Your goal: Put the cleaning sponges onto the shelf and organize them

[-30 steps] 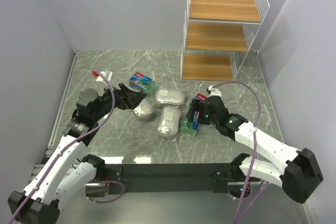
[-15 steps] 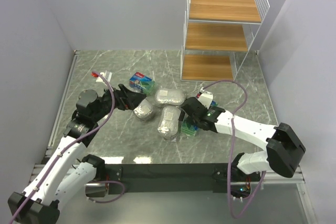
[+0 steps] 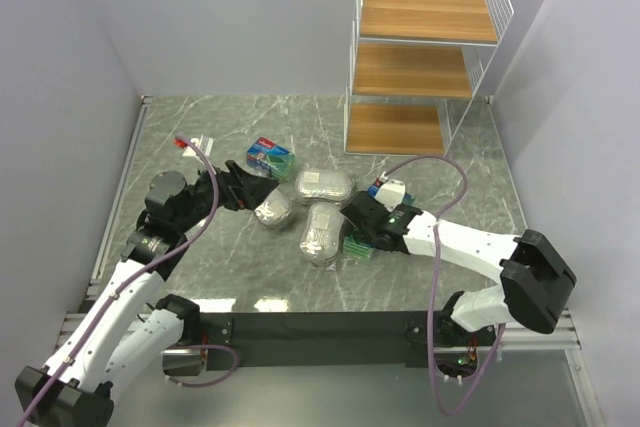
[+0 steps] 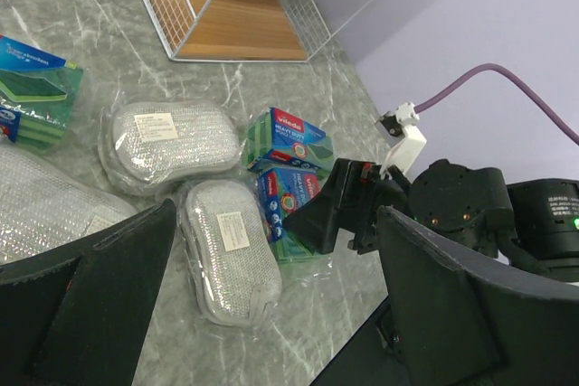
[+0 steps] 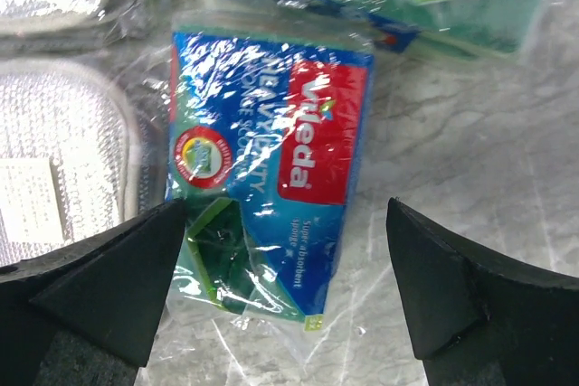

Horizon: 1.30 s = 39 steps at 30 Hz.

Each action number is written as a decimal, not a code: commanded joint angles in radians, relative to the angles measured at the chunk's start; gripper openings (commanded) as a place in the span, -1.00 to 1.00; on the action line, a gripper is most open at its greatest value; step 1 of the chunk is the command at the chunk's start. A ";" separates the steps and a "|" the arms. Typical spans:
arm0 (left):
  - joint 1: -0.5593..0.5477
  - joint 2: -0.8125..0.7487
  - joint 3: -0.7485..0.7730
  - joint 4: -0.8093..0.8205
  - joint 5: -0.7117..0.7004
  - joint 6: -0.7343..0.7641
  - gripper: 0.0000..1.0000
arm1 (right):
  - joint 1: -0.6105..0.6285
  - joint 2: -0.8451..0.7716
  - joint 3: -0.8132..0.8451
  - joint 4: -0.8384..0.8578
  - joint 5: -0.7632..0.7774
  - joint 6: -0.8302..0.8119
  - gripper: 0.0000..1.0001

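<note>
while the right gripper (image 5: 282, 212) gapes, the green pack (image 5: 268, 137) seems untouched.

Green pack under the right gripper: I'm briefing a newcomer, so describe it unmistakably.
Find the white wire shelf at the far right. Before it lie two green packs; the nearer pack sits under the open right gripper, beside a silvery oval pack.

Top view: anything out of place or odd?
Nothing damaged or spilled. The packs lie scattered at mixed angles on the table, none on the shelf. The small red-and-white item seen near the table's left edge is the cable plug and camera mount on the left arm's wrist.
</note>
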 commanded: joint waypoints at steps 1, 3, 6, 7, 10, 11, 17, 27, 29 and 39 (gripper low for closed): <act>-0.003 -0.007 0.003 0.031 0.009 0.008 0.99 | 0.032 0.023 -0.011 0.041 -0.010 -0.025 0.96; -0.003 -0.009 -0.005 0.040 0.012 0.004 0.99 | 0.038 0.026 -0.018 0.074 -0.032 -0.043 0.96; -0.003 -0.009 -0.008 0.041 0.015 0.001 0.99 | 0.038 0.031 -0.020 0.116 -0.069 -0.071 0.96; -0.003 -0.006 -0.007 0.041 0.015 0.001 0.99 | 0.040 0.040 -0.014 0.113 -0.073 -0.076 0.96; -0.003 -0.003 -0.003 0.038 0.019 0.004 0.99 | 0.038 0.058 -0.006 0.081 -0.058 -0.060 0.95; -0.003 -0.003 -0.002 0.037 0.019 0.004 0.99 | 0.040 0.069 -0.008 0.056 -0.049 -0.056 0.88; -0.001 -0.001 -0.005 0.046 0.029 0.001 0.99 | 0.038 0.039 -0.075 0.022 -0.043 -0.072 0.06; -0.003 0.023 -0.003 0.075 0.045 -0.009 0.97 | 0.040 -0.075 -0.091 -0.005 -0.044 -0.250 -0.74; -0.001 0.023 -0.005 0.070 0.044 -0.007 0.97 | 0.038 -0.093 -0.081 -0.019 -0.034 -0.266 -0.67; -0.003 0.003 -0.013 0.067 0.041 -0.007 0.97 | 0.038 -0.060 -0.068 -0.039 -0.052 -0.263 0.60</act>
